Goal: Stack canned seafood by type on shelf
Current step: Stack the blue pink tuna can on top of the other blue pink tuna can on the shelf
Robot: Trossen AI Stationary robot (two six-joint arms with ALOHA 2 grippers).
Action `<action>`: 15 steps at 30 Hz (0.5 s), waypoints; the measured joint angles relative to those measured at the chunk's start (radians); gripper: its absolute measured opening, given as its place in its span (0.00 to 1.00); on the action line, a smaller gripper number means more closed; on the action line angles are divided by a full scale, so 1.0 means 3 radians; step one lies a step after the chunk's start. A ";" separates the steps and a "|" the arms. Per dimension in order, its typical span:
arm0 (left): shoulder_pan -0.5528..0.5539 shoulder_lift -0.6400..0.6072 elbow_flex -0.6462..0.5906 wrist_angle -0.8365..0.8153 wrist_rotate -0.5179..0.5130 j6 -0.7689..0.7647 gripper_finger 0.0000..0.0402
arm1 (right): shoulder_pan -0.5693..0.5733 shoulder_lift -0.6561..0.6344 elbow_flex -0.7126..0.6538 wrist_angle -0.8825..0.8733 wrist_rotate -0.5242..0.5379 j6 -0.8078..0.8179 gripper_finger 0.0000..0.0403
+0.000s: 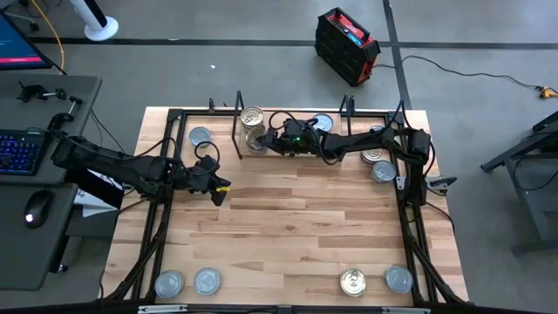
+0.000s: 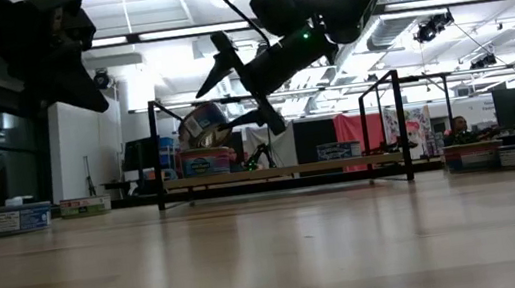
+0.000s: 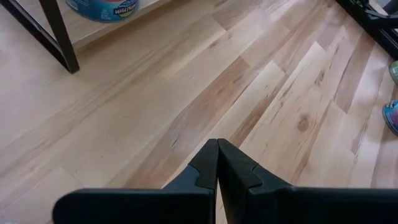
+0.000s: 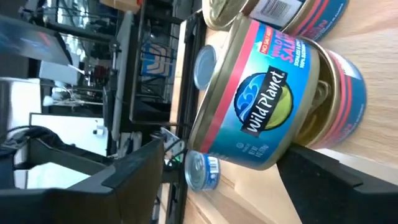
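On the shelf [image 2: 321, 166] at the far side, a gold-lidded, blue-labelled tin [image 4: 261, 106] leans tilted on a lower tin [image 4: 348, 93]; the low view shows the pair as tilted tin [image 2: 202, 121] over lower tin [image 2: 204, 160]. My right gripper [image 2: 245, 90] stands open around the tilted tin, one finger on either side. More tins lie on the shelf, among them a silver-blue one [image 1: 323, 124]. My left gripper [image 3: 217, 152] hangs shut above bare tabletop left of centre [image 1: 222, 187], holding nothing. My right gripper comes at the tilted tin almost level from the table's right. One finger [image 4: 323, 168] lies right by the tin's lower rim, and I cannot tell whether it touches. The other finger [image 4: 134, 168] stands clear of the tin.
Several loose tins lie along the near edge, such as a silver-blue one [image 1: 207, 281] and a gold one [image 1: 352, 282]. Two more tins [image 1: 379, 164] sit at the far right. A silver-blue tin [image 1: 200, 136] lies left of the shelf's black upright [image 1: 238, 122]. The table's middle is bare wood.
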 joint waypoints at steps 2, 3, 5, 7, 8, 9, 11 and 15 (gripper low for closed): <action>0.0000 0.0000 0.0000 -0.0001 0.0001 0.0013 0.00 | 0.0000 0.0000 0.0003 -0.0058 -0.0037 -0.0025 0.73; 0.0000 0.0000 0.0000 -0.0001 0.0001 0.0013 0.00 | 0.0000 0.0000 0.0023 -0.0152 -0.0058 -0.0042 0.73; 0.0000 0.0000 -0.0001 -0.0002 0.0001 0.0011 0.00 | 0.0006 0.0005 0.0099 -0.0357 -0.0047 -0.0141 0.73; 0.0000 0.0000 0.0000 -0.0001 0.0001 0.0009 0.00 | 0.0026 0.0006 0.0241 -0.0575 0.0027 -0.0246 0.73; 0.0000 0.0000 0.0000 -0.0001 0.0001 0.0008 0.00 | 0.0031 0.0006 0.0332 -0.0711 0.0057 -0.0300 0.73; 0.0000 0.0000 -0.0001 -0.0001 0.0001 0.0008 0.00 | 0.0031 0.0006 0.0427 -0.0850 0.0086 -0.0380 0.73; 0.0000 0.0000 -0.0001 -0.0001 0.0001 0.0007 0.00 | 0.0045 0.0006 0.0612 -0.1116 0.0131 -0.0570 0.73; 0.0000 0.0000 -0.0001 -0.0001 0.0001 0.0001 0.00 | 0.0034 0.0000 0.0939 -0.1717 0.0184 -0.0808 0.73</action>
